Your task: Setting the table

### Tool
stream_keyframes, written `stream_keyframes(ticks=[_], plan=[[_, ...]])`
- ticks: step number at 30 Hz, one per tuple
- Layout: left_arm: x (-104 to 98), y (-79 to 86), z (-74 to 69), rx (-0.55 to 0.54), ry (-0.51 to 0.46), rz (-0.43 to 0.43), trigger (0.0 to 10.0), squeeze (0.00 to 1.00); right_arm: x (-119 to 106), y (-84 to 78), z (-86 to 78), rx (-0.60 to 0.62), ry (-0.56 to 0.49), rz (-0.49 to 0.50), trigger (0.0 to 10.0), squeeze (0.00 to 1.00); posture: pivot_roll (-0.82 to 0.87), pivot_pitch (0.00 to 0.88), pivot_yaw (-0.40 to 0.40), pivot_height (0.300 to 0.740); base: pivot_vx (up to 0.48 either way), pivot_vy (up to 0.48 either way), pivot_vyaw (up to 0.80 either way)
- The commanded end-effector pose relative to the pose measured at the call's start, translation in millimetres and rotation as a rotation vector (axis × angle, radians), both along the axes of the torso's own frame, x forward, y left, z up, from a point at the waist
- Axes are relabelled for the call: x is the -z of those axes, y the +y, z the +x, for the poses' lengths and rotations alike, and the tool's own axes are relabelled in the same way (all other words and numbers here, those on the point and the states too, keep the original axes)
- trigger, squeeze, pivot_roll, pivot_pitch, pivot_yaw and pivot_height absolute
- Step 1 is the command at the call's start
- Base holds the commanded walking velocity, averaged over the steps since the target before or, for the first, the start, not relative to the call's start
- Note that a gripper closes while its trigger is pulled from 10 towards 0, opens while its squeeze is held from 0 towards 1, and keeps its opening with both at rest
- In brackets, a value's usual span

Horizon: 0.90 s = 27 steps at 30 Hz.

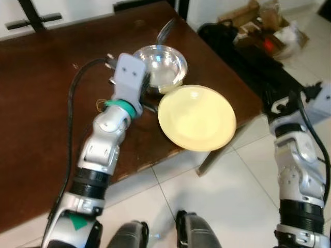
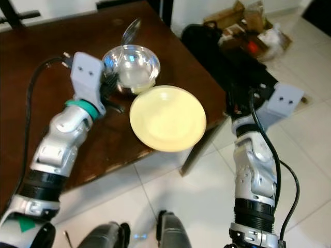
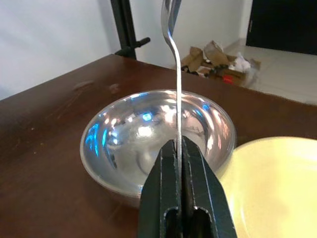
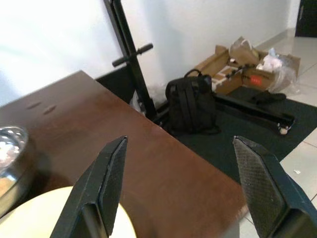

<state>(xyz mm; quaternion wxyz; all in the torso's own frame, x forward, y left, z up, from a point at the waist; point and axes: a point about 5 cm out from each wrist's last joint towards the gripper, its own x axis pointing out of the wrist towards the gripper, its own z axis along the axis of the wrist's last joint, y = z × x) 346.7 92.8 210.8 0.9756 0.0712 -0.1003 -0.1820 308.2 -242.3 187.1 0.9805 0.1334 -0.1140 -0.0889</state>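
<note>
Indoors, brown wooden table (image 1: 41, 103), seemingly tiled floor (image 1: 227, 206)

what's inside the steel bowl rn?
Nothing lies loose in the steel bowl; its inside shows just reflections. The spoon pinched by the left gripper stands across it. The bowl's near inner wall is hidden behind the fingers.

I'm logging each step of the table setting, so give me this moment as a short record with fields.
left gripper: shut on the spoon handle, over the near rim of the steel bowl
spoon: thin metal, held above the bowl, its bowl end beyond the far rim
steel bowl: upright on the table, looks empty
yellow plate: beside the bowl, overhanging the table edge
right gripper: open, holding nothing, off the table's right edge
table: dark brown wood
floor clutter: black backpack, cardboard boxes
</note>
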Motion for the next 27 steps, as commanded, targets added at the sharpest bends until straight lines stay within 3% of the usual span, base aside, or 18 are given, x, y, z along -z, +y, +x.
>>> stream_keyframes(ticks=[1, 14, 20, 27], plan=[[0.7, 3.4, -1.1, -0.010, -0.003, 0.005, 10.0, 0.00, 4.6, -0.9, -0.9, 0.005, 0.017, 0.007, 10.0, 0.00, 0.11, 0.098, 0.022, 0.740, 0.000, 0.000, 0.00], [-3.0, 6.8, -12.0, 0.028, 0.015, -0.036, 10.0, 0.00, 4.7, -0.8, -0.6, 0.003, 0.016, 0.003, 10.0, 0.00, 0.11, 0.094, 0.023, 0.740, 0.000, 0.000, 0.00], [-0.9, 18.2, -7.8, -0.056, 0.100, -0.063, 10.0, 0.00, 5.4, 1.7, 0.2, -0.005, 0.015, 0.001, 10.0, 0.00, 0.12, 0.089, 0.024, 0.740, 0.000, 0.000, 0.00], [5.8, 32.1, -1.9, -0.169, 0.176, 0.022, 10.0, 0.00, 4.9, 3.7, -0.5, -0.014, 0.014, -0.018, 10.0, 0.00, 0.12, 0.094, 0.028, 0.740, 0.000, 0.000, 0.00]])
